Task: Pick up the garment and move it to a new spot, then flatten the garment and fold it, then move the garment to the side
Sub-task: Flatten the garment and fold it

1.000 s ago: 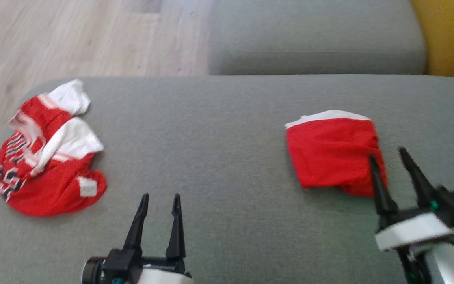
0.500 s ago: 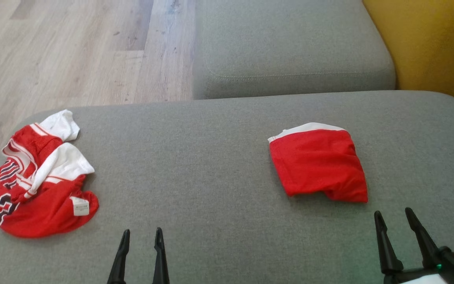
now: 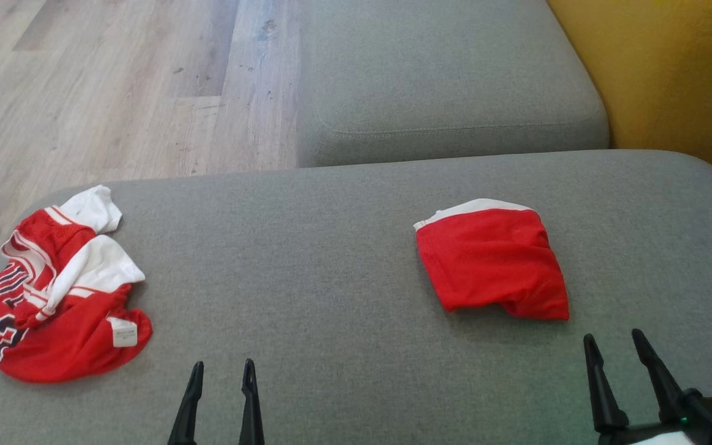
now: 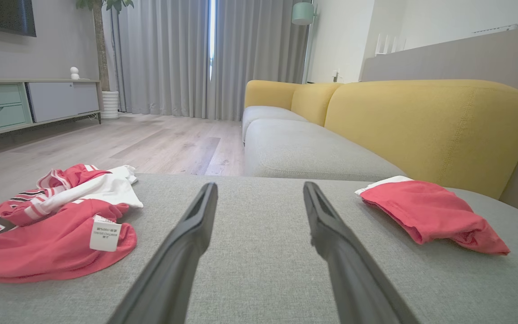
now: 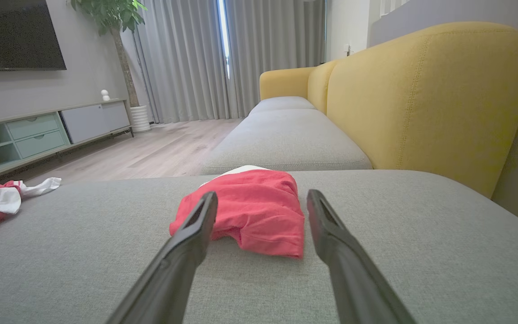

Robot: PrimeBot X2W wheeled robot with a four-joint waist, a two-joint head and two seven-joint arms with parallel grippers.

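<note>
Two red garments lie on one grey sofa cushion [image 3: 343, 247]. In the head view, a crumpled red-and-white jersey [image 3: 59, 296] sits at 8 o'clock and a folded red garment [image 3: 492, 262] at 3 o'clock. Both look soft, light and limp. The jersey seems easiest to pinch at a raised white fold. The left pincer [image 3: 222, 364] at 7 o'clock and the right pincer [image 3: 613, 335] at 5 o'clock are spread open, holding nothing.

Grey sofa [image 3: 455, 80], wood floor [image 3: 115, 93], curtains [image 4: 169, 54]
</note>
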